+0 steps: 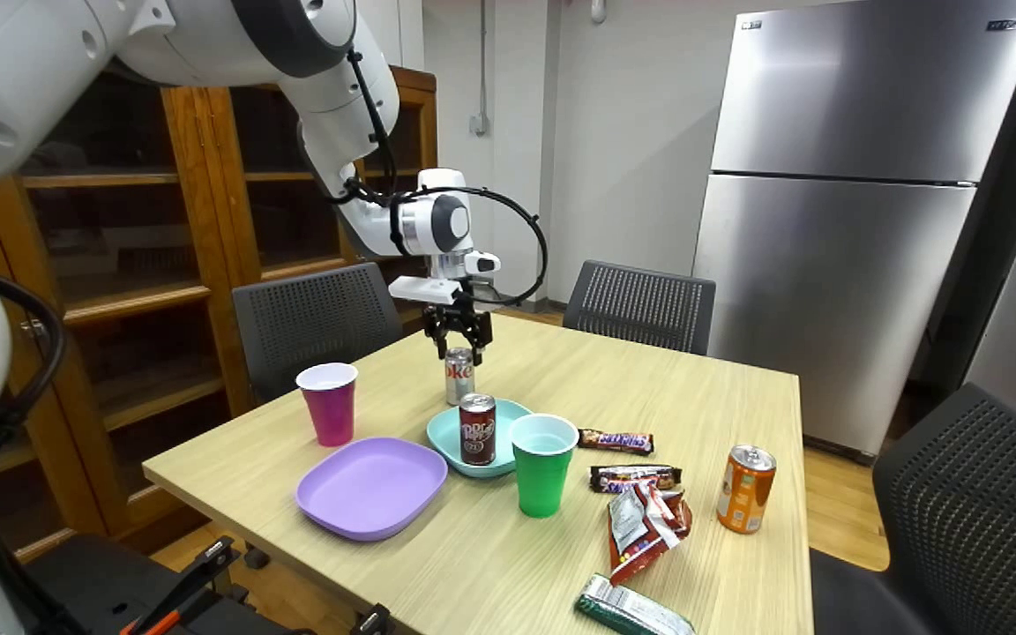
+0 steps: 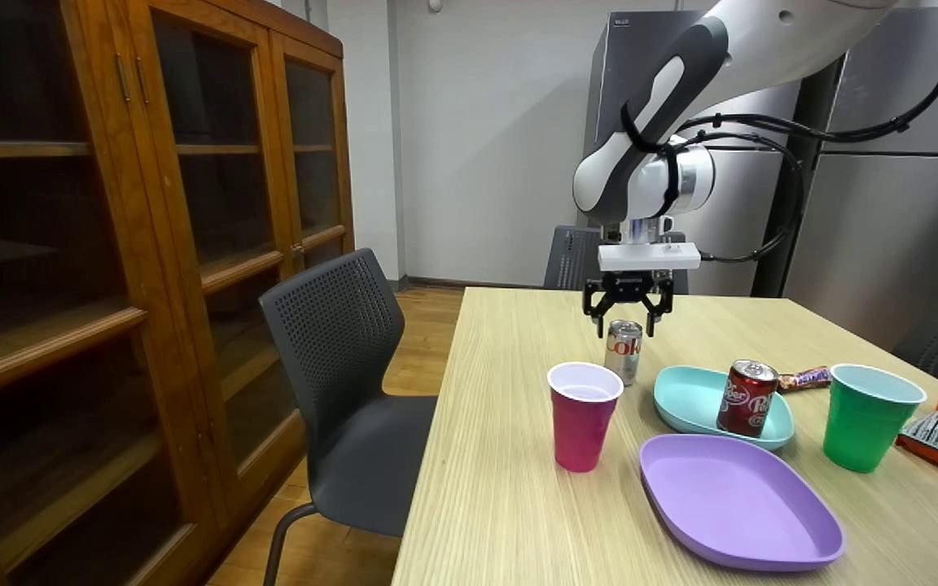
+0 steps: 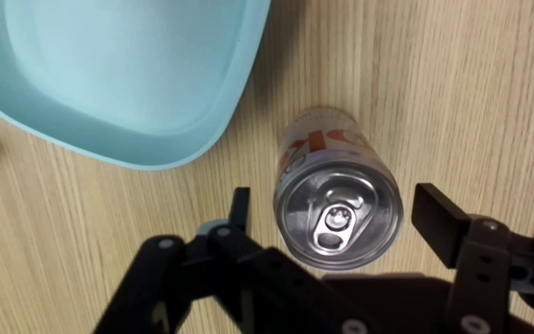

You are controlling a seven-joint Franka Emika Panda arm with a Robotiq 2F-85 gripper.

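Wrist view: tool (image 3: 336,215) clear of can (image 3: 334,195)

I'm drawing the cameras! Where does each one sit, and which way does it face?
In an exterior view: close beside the arm, facing across the table to the fridge; arm and end effector show.
In an exterior view: higher than the table, facing past the wooden cabinet to the back wall; same parts show.
Wrist view: on the arm, facing down at the silver Coke can; only the end effector shows.
Both exterior views share the pink cup, green cup and purple plate.
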